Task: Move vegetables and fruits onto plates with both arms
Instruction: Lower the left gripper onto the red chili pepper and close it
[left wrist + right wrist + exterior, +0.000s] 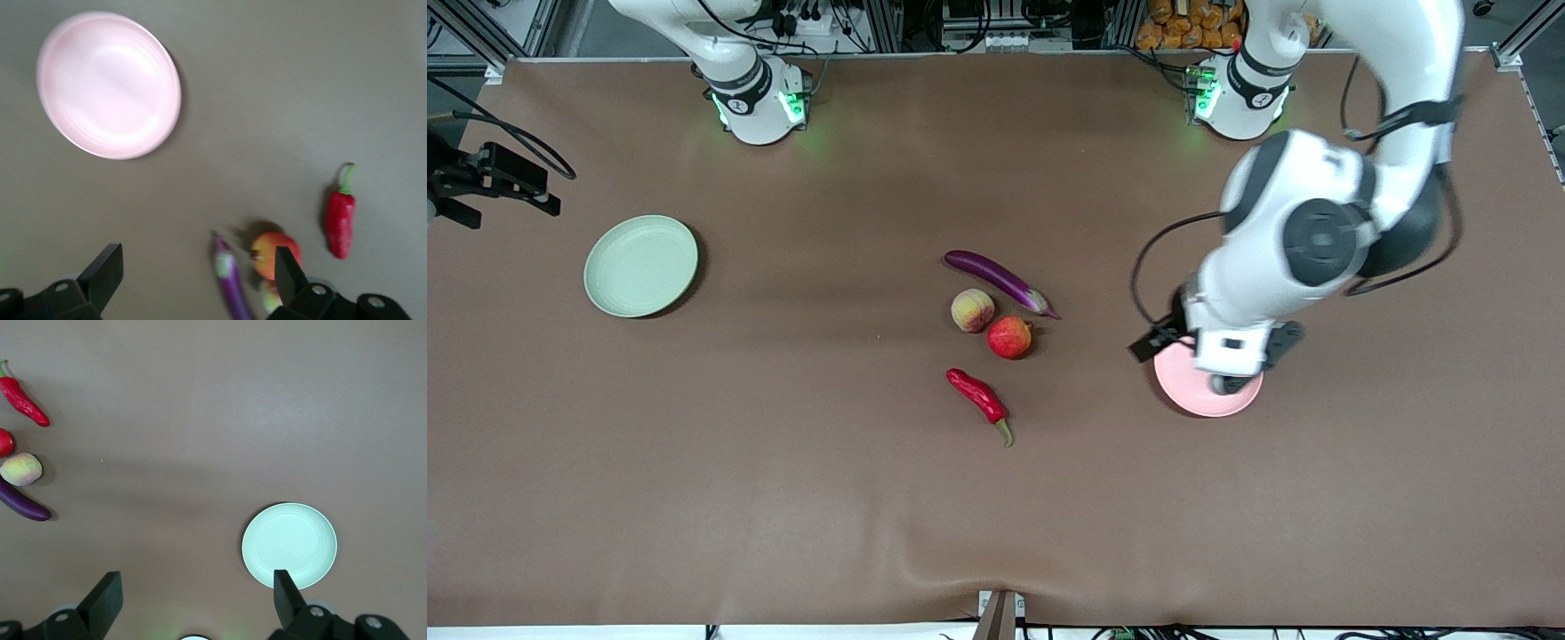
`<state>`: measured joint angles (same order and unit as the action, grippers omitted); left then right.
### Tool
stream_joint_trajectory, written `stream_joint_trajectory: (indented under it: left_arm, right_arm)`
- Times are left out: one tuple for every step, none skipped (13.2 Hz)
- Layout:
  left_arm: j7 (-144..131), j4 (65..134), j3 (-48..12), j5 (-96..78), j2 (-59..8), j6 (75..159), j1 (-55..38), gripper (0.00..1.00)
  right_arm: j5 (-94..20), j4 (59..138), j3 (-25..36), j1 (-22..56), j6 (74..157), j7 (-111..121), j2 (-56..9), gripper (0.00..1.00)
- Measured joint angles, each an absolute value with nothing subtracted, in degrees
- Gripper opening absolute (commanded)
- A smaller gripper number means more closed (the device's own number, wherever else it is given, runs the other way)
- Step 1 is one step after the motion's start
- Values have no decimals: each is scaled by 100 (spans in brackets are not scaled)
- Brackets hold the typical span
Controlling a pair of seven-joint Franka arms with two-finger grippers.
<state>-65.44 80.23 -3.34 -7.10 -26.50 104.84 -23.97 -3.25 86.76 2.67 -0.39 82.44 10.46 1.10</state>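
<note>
Left gripper (193, 283) hung with fingers spread and empty over the pink plate (1199, 402). Nearest it lay the eggplant, with the apple (1009, 337) a small gap away and just beside the peach (972, 310); the chili pepper (980, 396) lay apart. Taking the pepper first looked wisest, jaws across its width, since it had free room. Right gripper (193, 603) waited, likewise spread, high above the table near the green plate (641, 265).
</note>
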Motion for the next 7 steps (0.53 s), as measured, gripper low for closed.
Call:
stream_joint_trajectory:
  left_arm:
    - [-6952, 7978, -326, -710, -2802, 10708, -2589, 100]
    - [-7378, 7920, -313, -710, -2977, 10915, -2772, 100]
    - [-7734, 7872, -299, -710, -3134, 11111, -2915, 100]
    - [-8072, 7828, -287, -710, -3283, 11314, -3034, 100]
    - [-8404, 7796, -282, -710, -3411, 11518, -3126, 100]
    - [-8704, 7780, -279, -710, -3515, 11733, -3200, 100]
    - [-8973, 7774, -278, -710, -3613, 12008, -3283, 100]
  right_arm:
    - [-325, 8676, 268, -39, 8237, 1046, 110, 100]
    - [-325, 8676, 269, -39, 8222, 1046, 109, 100]
    - [-325, 8676, 270, -40, 8216, 1046, 108, 100]
    - [-325, 8676, 270, -40, 8213, 1046, 107, 100]
    - [-325, 8676, 270, -40, 8211, 1046, 106, 100]
    - [-326, 8676, 270, -40, 8209, 1046, 106, 100]
    - [-326, 8676, 271, -41, 8204, 1046, 106, 100]
